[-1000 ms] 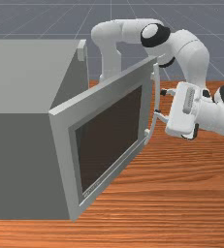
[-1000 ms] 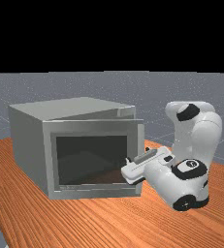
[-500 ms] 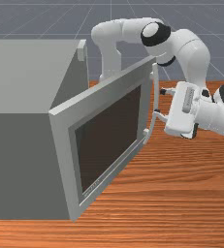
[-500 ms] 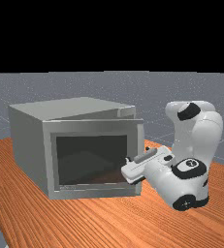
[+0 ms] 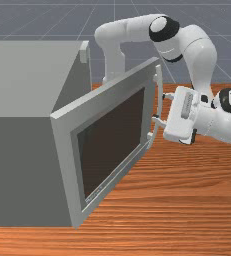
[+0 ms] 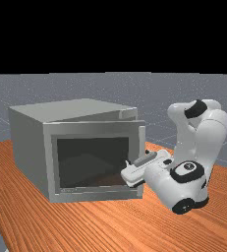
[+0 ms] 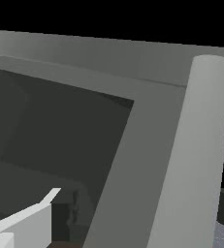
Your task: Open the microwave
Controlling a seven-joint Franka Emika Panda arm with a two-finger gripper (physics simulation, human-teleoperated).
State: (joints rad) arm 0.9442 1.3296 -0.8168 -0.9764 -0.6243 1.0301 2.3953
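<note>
The microwave (image 5: 19,170) stands with its door (image 5: 67,170) partly swung out, hinged along the edge nearest the front view's camera. A dark window (image 5: 112,142) sits in the door, and a long handle (image 5: 160,84) runs beside the door's free edge. There the gripper (image 5: 160,107) has its fingers spread, the handle between them. The arm (image 5: 202,65) reaches in from beyond the door; the wooden table (image 5: 162,200) lies below it.

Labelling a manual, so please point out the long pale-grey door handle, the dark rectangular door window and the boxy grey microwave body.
Long pale-grey door handle (image 7: 197,140): wrist view, mid-bar.
Dark rectangular door window (image 6: 91,160): far view, pane's middle.
Boxy grey microwave body (image 5: 22,170): front view, side wall.
</note>
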